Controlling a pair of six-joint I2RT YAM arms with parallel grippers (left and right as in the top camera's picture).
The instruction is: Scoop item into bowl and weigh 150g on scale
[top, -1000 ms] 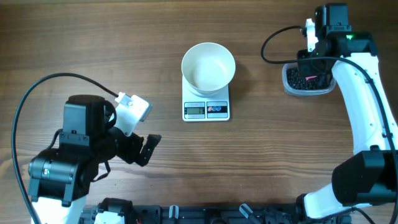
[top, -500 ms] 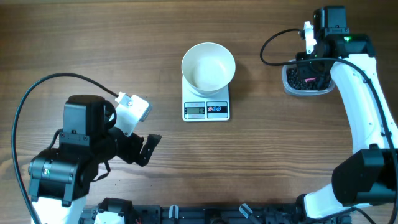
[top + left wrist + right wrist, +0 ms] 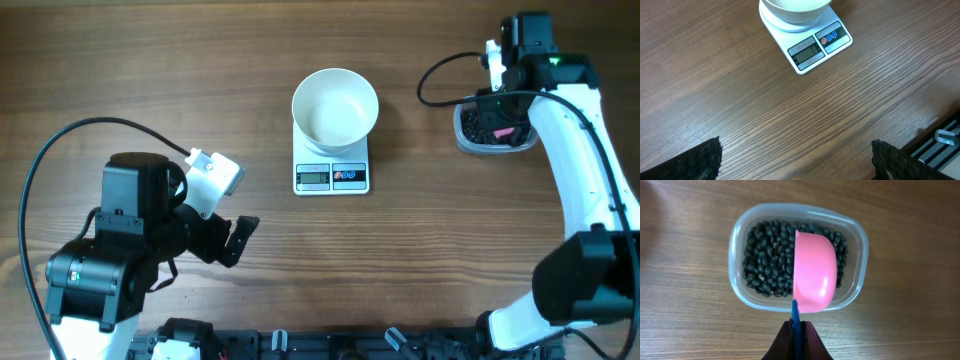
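The white bowl (image 3: 335, 105) stands on the white scale (image 3: 332, 176) at the table's middle; it looks empty. The item, small black beads (image 3: 767, 260), fills a clear plastic tub (image 3: 860, 245) at the far right (image 3: 490, 125). My right gripper (image 3: 797, 330) is shut on the blue handle of a pink scoop (image 3: 814, 272), whose cup lies over the beads inside the tub. My left gripper (image 3: 795, 160) hangs open and empty over bare wood near the front left, well short of the scale (image 3: 812, 47).
A black cable (image 3: 440, 70) loops from the right arm over the table between the bowl and the tub. A black rail (image 3: 300, 345) runs along the front edge. The left arm's bulk (image 3: 130, 250) fills the front left corner.
The right wrist has dipped slightly above the tub, with the scoop still in it. The left arm has not moved.
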